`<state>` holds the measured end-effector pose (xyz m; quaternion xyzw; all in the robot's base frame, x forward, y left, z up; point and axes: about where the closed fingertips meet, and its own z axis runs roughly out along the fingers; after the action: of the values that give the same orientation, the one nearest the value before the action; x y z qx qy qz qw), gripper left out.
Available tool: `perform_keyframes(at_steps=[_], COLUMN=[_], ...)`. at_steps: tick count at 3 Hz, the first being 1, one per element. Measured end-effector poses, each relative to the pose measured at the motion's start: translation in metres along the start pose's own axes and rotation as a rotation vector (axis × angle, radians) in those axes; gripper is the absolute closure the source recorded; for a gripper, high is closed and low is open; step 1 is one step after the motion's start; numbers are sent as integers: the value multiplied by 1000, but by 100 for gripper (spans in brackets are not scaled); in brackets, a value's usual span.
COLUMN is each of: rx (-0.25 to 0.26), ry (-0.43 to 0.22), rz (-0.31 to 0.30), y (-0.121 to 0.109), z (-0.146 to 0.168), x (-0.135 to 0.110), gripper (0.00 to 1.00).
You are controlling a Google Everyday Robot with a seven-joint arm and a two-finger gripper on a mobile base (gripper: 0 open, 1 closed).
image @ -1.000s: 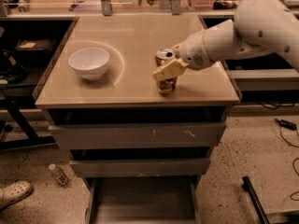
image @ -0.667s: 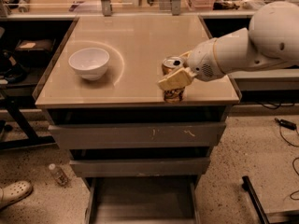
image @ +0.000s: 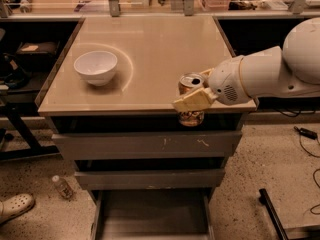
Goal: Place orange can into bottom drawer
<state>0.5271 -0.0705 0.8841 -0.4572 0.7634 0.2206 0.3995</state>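
Observation:
The orange can [image: 190, 115] is held upright in my gripper [image: 194, 95], out past the front edge of the tan cabinet top [image: 150, 49] and in front of the top drawer. Its silver top shows just behind the cream fingers [image: 192, 101], which are shut around its upper body. The white arm reaches in from the right. The bottom drawer [image: 150, 216] stands pulled out at the foot of the cabinet, a flat grey tray directly below and slightly left of the can.
A white bowl [image: 95, 67] sits on the left of the cabinet top. The top drawer [image: 145, 145] with white scratches and the middle drawer [image: 150, 179] are closed. A small clear bottle [image: 62, 186] and a shoe [image: 15, 206] lie on the floor at left.
My gripper has carried the can off the cabinet top, toward the front and slightly right, and held it level out past the front edge.

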Motion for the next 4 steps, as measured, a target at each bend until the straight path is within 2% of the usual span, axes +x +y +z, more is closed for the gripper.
perform_keyframes(at_steps=[1,2,3,4], rx=[-15,-15,-44,-44], ry=[-3,9,27,27], rz=[43,119,202,202], y=[22,59,92,92], z=[5,17,36,36], x=[14,51,106,106], gripper=[100,100,100,100])
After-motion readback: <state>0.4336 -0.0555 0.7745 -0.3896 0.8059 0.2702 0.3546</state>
